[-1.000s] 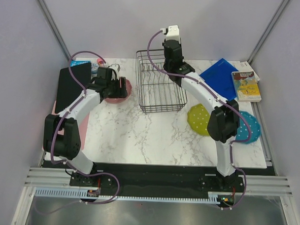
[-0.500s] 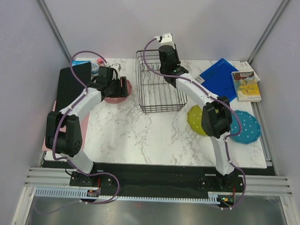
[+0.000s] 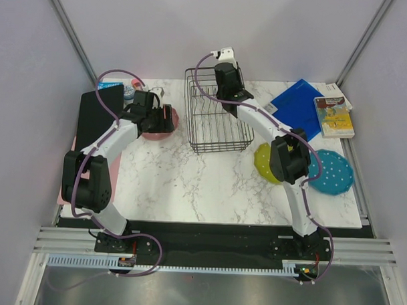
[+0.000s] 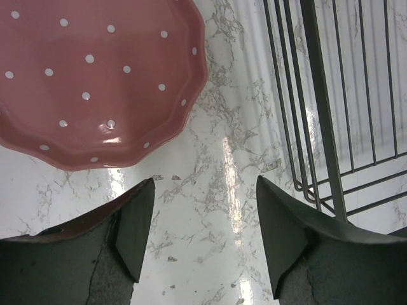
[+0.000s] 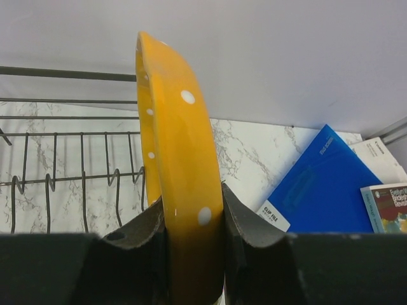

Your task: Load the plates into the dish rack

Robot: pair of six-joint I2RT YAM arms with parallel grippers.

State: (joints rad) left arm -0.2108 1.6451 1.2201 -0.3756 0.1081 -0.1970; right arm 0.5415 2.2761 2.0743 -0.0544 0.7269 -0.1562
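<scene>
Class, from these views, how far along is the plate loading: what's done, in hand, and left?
Done: nothing; the rack holds no released plate. In hand: the right jaws are shut on the orange plate, held on edge over the rack. Left: the pink plate on the table by the open left jaws, plus the green plate and teal plate lying flat.

We look down on a white marble-patterned table [image 3: 189, 185] enclosed by pale walls [image 3: 147, 30]. At its far right corner lies a flat blue folder [image 3: 297, 105] with a white label on one corner, and a yellow-covered book [image 3: 334, 117] sits just beside its right edge. Along the left side lies a flat black tablet [image 3: 96, 115], a strip of pink sheet [image 3: 60, 194] showing near it.
</scene>
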